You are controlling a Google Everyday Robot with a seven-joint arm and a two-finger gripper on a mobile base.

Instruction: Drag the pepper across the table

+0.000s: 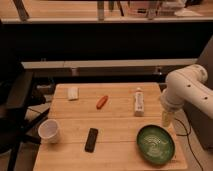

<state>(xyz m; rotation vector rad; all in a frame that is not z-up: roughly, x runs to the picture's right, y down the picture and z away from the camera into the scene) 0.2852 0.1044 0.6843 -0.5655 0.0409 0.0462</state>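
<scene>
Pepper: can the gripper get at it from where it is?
Probably yes, from above. The gripper hangs at the right edge of the table; the white tube lies between it and the pepper, which is uncovered.

On the table [120,131], the pepper [102,102] lies between cloth [73,93] and tube [138,102]; end effector [166,118] right of tube.

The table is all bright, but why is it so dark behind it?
Camera view: warm light lands on the table, so the pepper shows clearly; the space behind it and the chair beside it sit in shadow; the gripper, at the table's right edge near the green plate, is lit.
</scene>
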